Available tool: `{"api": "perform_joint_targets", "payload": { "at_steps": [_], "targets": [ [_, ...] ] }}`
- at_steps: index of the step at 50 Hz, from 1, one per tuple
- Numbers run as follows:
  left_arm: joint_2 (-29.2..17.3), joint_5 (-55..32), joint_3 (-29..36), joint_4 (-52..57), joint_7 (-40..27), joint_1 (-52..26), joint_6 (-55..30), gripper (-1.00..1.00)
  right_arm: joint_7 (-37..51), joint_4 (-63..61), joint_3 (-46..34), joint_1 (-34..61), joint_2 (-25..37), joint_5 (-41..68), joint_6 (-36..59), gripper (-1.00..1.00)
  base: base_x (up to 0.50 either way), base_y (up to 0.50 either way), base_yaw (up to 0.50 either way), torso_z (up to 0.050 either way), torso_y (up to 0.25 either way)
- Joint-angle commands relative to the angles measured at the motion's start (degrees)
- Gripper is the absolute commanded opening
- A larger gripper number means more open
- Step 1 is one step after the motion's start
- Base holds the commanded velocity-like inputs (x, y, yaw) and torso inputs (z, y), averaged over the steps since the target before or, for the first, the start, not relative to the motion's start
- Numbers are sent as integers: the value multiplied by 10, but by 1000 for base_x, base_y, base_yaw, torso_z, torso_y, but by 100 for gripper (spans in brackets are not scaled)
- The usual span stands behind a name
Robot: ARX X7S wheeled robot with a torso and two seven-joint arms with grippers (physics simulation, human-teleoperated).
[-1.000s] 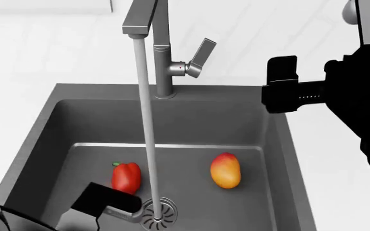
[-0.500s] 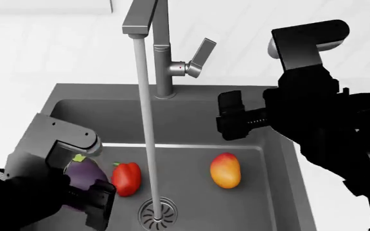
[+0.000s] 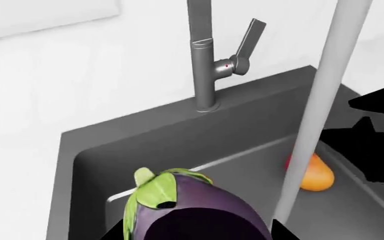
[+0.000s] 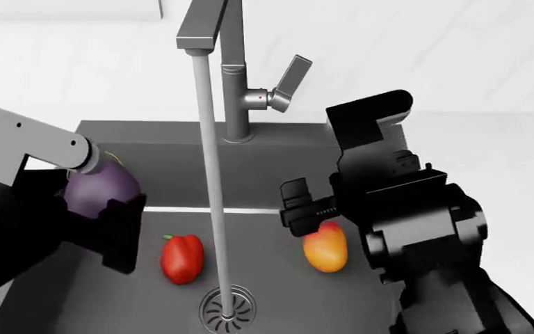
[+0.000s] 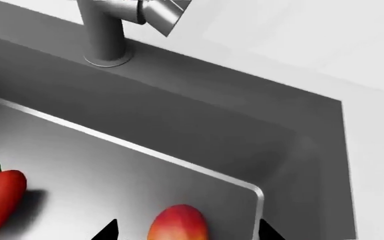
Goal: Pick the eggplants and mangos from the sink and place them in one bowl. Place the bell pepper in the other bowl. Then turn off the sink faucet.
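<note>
Eggplant: we see the plump deep-purple eggplant [image 4: 100, 188], green-capped, clamped in our left gripper [image 4: 95, 202].
Right gripper [image 4: 309, 216]: spread wide above the orange-red oval mango [image 4: 327, 248].

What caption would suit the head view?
Left gripper lifts eggplant while right gripper nears mango.

I see a matte dark-grey sink [image 4: 277, 174], a brushed-metal faucet [image 4: 236, 90], a glossy bell pepper [image 4: 181, 257] and a smooth-skinned eggplant [image 4: 98, 189].
</note>
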Motion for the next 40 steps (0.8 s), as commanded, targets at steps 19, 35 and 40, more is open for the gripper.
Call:
{"api": "perform_joint_targets", "payload": {
  "at_steps": [19,35,40],
  "targets": [
    [-5,69,-37,53,29,57,127,-100,-107,124,16,18,-70,-147,-102,100,0,0,0,0,1],
    [-6,132,-33,67,51,75,188,-100,-126,124,50,28,-73,-188,-101,100,0,0,0,0,-173],
    [-6,138,-32,68,54,76,195,-100,-123,124,55,30,-73,-200,-102,100,-2,0,0,0,-236]
  ]
}}
